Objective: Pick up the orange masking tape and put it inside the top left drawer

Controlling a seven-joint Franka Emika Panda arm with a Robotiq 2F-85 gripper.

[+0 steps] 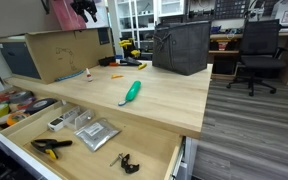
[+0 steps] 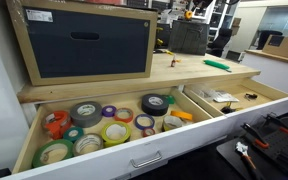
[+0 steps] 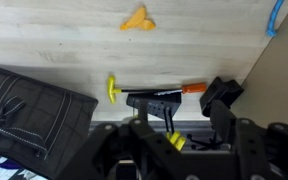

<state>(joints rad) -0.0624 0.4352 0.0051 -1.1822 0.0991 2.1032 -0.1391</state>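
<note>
**Asker:** Where is the roll?

**Me:** In an exterior view, a small, flat orange roll that I take for the orange masking tape (image 2: 55, 122) lies at one end of the top left drawer (image 2: 104, 165); that is the shallow light-wood tray, standing open; the roll sits close among other rolls of tape in grey, yellow and purple.

**Asker:** And your jaws?

**Me:** They show as black fingers along the bottom of the wrist view; they are spread apart.

**Asker:** What lies under them?

**Me:** The pale wooden surface (image 3: 74, 40); on it a black hex key with a yellow T-handle, just beside a black fabric bag (image 3: 24, 115); a yellow-orange scrap (image 3: 137, 18) lies well apart from both.

**Asker:** Anything else?

**Me:** A long teal-handled tool (image 1: 131, 93) lies on the surface near its middle; the larger open drawer (image 1: 174, 155) holds a silver foil pouch (image 1: 92, 131) and a yellow-and-black hand clamp (image 1: 50, 147).
</note>
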